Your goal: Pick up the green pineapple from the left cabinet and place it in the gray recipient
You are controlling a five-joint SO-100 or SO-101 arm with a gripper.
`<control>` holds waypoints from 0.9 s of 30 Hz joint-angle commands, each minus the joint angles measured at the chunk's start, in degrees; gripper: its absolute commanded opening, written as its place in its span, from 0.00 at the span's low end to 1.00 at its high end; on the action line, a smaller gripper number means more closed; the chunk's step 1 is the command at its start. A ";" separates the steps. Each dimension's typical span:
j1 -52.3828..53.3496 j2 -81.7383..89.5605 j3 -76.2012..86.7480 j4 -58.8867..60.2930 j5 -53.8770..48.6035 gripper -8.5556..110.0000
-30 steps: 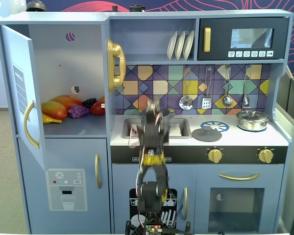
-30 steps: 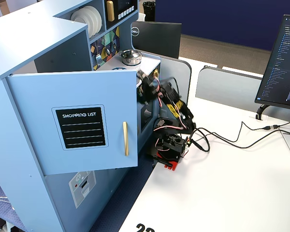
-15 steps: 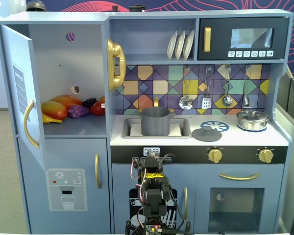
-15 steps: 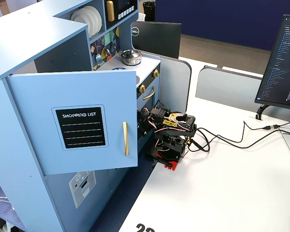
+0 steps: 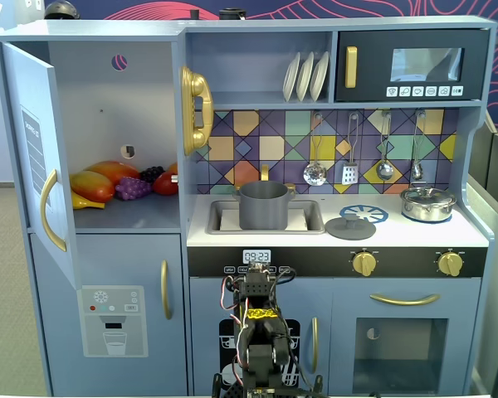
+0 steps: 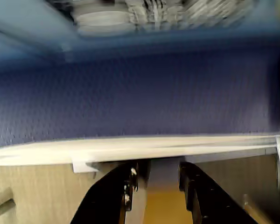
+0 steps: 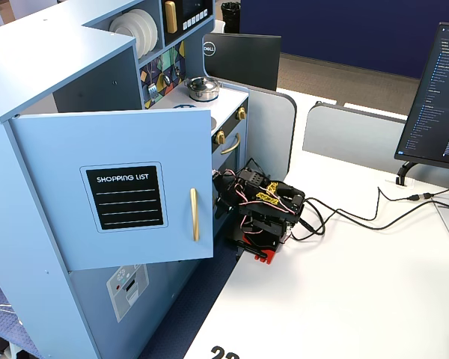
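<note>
Black two-finger gripper [image 6: 156, 186]: we see its jaws slightly parted, holding and touching nothing. We cannot find the green pineapple; other fruit lies in the open light blue-gray left cabinet [image 5: 108, 124]. The matte gray cylindrical pot [image 5: 263, 206] sits in the sink.

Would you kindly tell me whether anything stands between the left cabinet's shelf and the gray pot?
Yes: the cabinet's side wall, carrying a gold toy phone, separates the shelf from the gray pot in the sink. The door is open, so the front is clear. No green pineapple shows.
</note>
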 commanded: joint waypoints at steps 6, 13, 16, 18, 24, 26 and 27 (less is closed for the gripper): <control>1.58 0.53 0.09 10.46 -1.14 0.11; 1.58 0.53 0.09 10.46 -0.70 0.12; 1.58 0.53 0.09 10.46 -0.70 0.12; 1.58 0.53 0.09 10.46 -0.62 0.12; 1.67 0.53 0.09 10.46 -0.62 0.12; 1.67 0.53 0.09 10.46 -0.62 0.12; 1.67 0.53 0.09 10.46 -0.62 0.12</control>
